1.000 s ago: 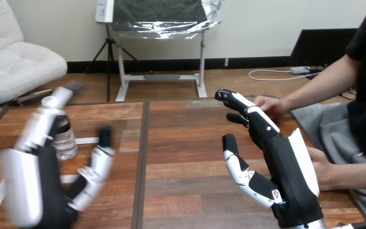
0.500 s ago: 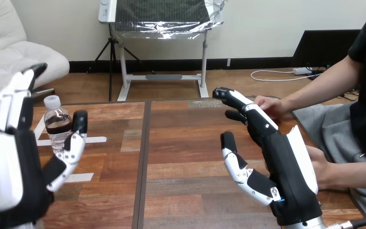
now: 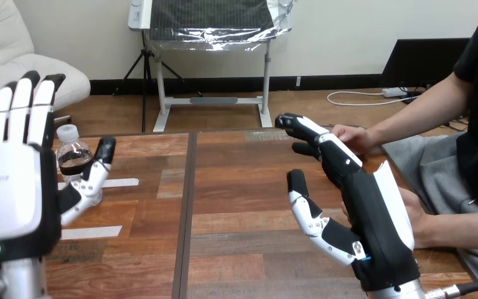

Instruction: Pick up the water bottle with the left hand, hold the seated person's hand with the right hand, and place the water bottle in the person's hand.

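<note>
A clear water bottle (image 3: 74, 163) with a white cap stands upright on the table's left part. My left hand (image 3: 12, 193) is raised in front of it with straight fingers, open, its thumb (image 3: 93, 174) beside the bottle without gripping it. My right hand (image 3: 367, 218) is open at the right, fingers stretched forward. Two of the person's hands show at the right: one (image 3: 351, 137) rests on the table's far edge just beyond my right fingertips, the other (image 3: 420, 218) lies behind my right palm, partly hidden. I cannot tell whether they touch.
White tape strips (image 3: 115, 183) lie on the wooden table (image 3: 236, 187) near the bottle. A dark seam runs down the table's middle. The person's forearms reach in from the right side.
My left hand has turned its back to the camera, moving left beside the bottle. The right hand and the person's hands have hardly moved.
</note>
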{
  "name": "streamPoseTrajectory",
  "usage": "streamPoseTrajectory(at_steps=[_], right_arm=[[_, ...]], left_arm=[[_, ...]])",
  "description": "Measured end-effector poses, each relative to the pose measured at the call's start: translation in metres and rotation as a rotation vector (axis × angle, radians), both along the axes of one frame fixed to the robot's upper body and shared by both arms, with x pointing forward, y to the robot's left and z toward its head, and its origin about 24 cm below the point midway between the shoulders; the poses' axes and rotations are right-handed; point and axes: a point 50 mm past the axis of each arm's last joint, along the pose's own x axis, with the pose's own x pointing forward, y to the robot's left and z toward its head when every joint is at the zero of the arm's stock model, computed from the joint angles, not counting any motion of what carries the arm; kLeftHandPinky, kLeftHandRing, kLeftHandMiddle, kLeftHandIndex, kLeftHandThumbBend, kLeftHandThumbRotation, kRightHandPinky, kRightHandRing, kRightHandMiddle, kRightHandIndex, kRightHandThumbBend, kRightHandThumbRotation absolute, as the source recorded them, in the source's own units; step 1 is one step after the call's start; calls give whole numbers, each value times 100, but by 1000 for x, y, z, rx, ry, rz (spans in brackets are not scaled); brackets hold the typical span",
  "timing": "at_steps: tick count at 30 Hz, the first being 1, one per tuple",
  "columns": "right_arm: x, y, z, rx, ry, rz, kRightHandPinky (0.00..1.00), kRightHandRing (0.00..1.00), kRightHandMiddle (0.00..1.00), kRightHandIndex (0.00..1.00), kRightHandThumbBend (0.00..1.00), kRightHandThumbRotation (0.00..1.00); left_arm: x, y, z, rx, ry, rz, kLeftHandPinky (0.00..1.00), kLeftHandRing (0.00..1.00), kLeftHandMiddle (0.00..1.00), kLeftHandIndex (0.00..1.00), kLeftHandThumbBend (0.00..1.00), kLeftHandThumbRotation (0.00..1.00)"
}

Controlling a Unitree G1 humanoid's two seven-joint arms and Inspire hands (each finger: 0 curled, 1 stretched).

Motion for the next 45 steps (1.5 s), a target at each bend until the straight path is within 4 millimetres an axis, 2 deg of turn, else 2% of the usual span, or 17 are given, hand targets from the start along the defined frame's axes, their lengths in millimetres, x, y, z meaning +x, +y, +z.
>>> streamPoseTrajectory(at_steps=[2, 12, 13, 26, 45], right_arm=[[2, 1, 2, 1, -12, 3, 80, 86, 88, 81, 5, 0], [3, 1, 2, -1, -11, 5, 79, 85, 88, 79, 5, 0], [3, 1, 1, -1, -11, -1, 79, 85, 87, 79, 6, 0], [6, 0, -1, -4, -1, 0, 79, 86, 87, 79, 5, 0], [8, 0, -1, -5, -5, 2, 79, 85, 87, 78, 6, 0]], left_arm=[[12, 9, -1, 64, 49, 30, 93, 92, 93, 89, 48, 100], [28, 17, -6, 96, 99, 27, 94, 94, 94, 90, 48, 100], [41, 21, -7, 119, 137, 24, 96, 95, 95, 91, 48, 100], [64, 22, -14, 173, 264, 14, 97, 96, 96, 93, 47, 100], [90, 17, -20, 195, 330, -4, 96, 95, 97, 94, 46, 100]])
